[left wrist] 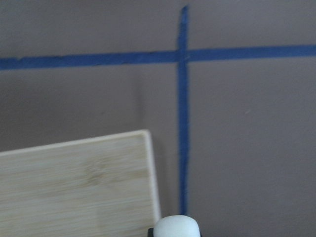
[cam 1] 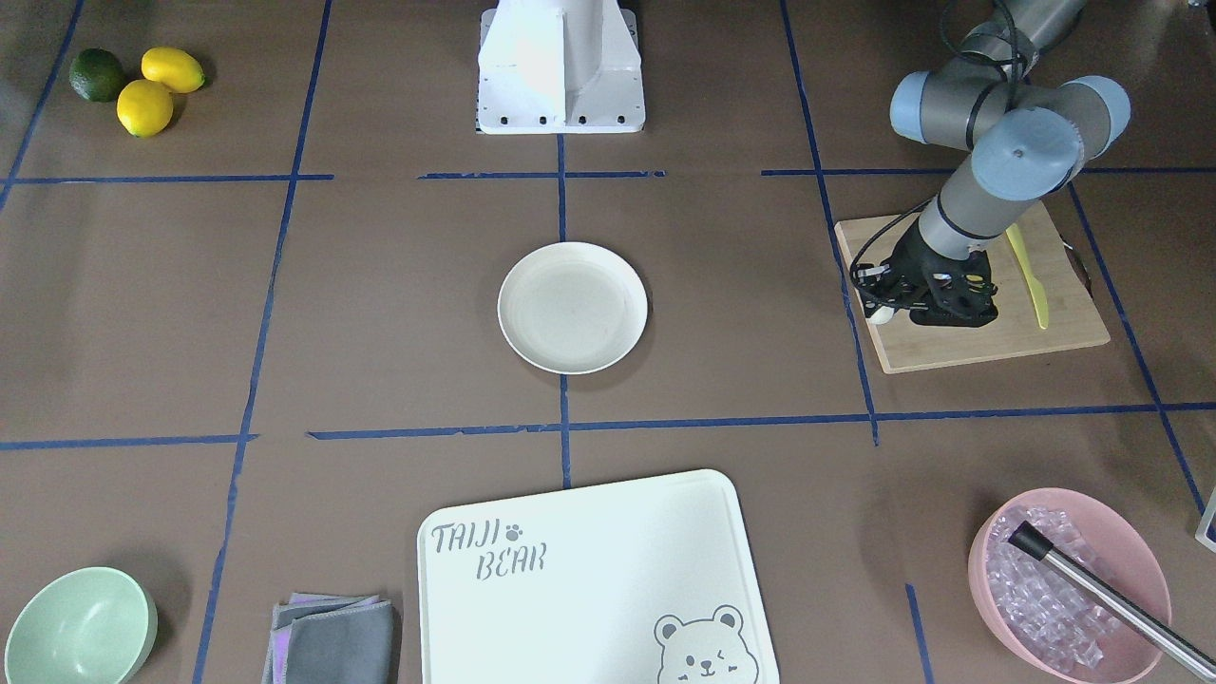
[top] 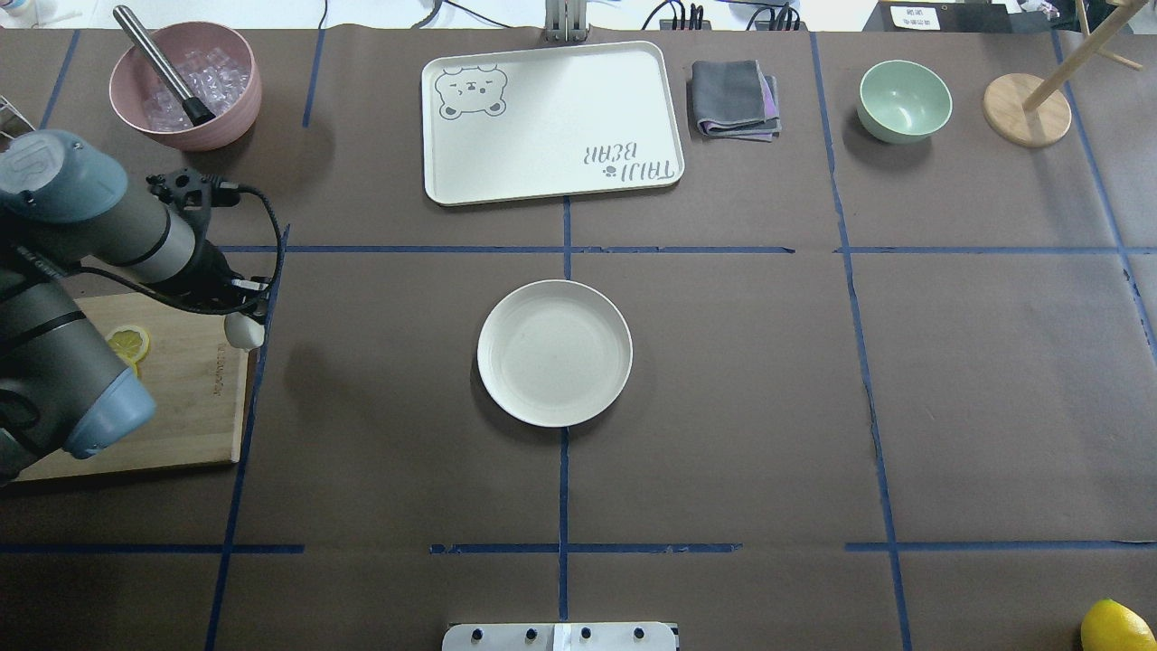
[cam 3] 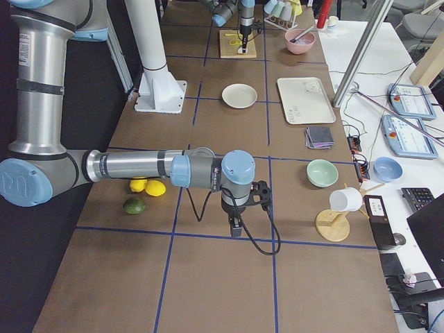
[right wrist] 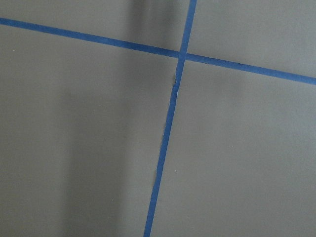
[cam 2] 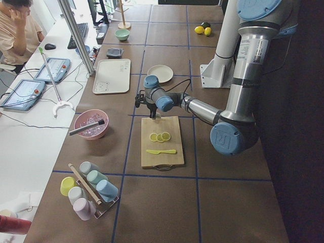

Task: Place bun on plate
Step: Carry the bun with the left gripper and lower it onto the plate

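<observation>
"The brown bench point(top: 813, 407), marked into squares with blue tape, lay under everything we looked at. Where did we find the bun?"

"We saw the bun point(top: 244, 332) in the left gripper point(top: 240, 312), whose fingers were closed on it. It was at the far corner of the wooden board point(top: 181, 398), on the side toward the plate. We could not tell whether it touched the wood. From the left wrist it showed as a white lump at the bottom edge, with the board's corner and a tape line just beyond it."

"And the plate?"

"We found the plate point(top: 554, 353) in the middle of the bench, well apart from the bun, sitting on a tape line. A lemon slice point(top: 127, 343) lay on the board, partly hidden by the left arm."

"What of the other arm?"

"We saw the right gripper point(cam 3: 236, 225) only from the side. It pointed down over the bench, near a lemon point(cam 3: 155, 188) and an avocado point(cam 3: 134, 205). We could not tell whether its fingers were apart or together. Its wrist camera showed only brown cover and crossing tape."
</observation>
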`<action>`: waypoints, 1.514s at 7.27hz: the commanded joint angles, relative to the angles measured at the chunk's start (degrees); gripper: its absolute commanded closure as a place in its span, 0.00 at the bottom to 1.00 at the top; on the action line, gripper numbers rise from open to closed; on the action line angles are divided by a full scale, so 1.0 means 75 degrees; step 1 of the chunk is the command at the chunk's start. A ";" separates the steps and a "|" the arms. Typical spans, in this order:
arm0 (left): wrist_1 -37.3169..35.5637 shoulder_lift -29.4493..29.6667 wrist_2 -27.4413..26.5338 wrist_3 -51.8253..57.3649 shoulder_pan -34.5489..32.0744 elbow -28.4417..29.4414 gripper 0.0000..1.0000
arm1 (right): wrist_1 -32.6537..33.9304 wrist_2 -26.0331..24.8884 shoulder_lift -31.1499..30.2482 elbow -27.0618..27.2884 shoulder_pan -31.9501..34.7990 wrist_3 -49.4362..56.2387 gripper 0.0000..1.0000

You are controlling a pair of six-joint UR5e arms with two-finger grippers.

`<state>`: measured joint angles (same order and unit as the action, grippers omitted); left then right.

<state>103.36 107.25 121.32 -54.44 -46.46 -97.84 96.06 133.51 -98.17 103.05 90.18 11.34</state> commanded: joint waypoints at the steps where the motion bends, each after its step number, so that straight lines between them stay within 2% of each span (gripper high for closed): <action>1: -0.1331 0.1841 -0.0039 -0.0823 0.0344 0.0339 0.70 | 0.0000 0.0012 0.0000 -0.0006 0.0000 -0.0012 0.00; 2: -0.1301 0.2812 -0.0063 -0.1697 0.0719 0.1073 0.70 | 0.0000 0.0012 0.0000 0.0006 0.0000 -0.0012 0.00; 3: -0.1254 0.3958 -0.0272 -0.1961 0.1082 0.2101 0.70 | 0.0012 0.0012 0.0000 0.0017 0.0000 -0.0012 0.00; 4: -0.1080 0.4666 -0.0912 -0.2358 0.1538 0.2854 0.70 | 0.0012 0.0012 0.0000 0.0041 0.0000 -0.0023 0.00; 6: -0.0237 0.4884 -0.1188 -0.2455 0.2056 0.3667 0.69 | 0.0012 0.0012 0.0000 0.0041 0.0000 -0.0035 0.00; 7: -0.0234 0.4884 -0.1188 -0.2456 0.2128 0.3670 0.67 | 0.0012 0.0012 0.0000 0.0041 0.0000 -0.0047 0.00; 9: -0.0234 0.4872 -0.1165 -0.2491 0.2140 0.3670 0.54 | 0.0012 0.0012 0.0000 0.0053 0.0000 -0.0059 0.00; 10: -0.0234 0.4872 -0.1165 -0.2491 0.2140 0.3658 0.22 | 0.0012 0.0012 0.0000 0.0053 0.0000 -0.0059 0.00; 11: -0.0269 0.4872 -0.1165 -0.2456 0.2140 0.3635 0.01 | 0.0012 0.0012 0.0000 0.0053 0.0000 -0.0059 0.00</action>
<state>101.52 143.79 112.57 -73.05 -30.45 -70.44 96.15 133.59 -98.17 103.44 90.17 10.91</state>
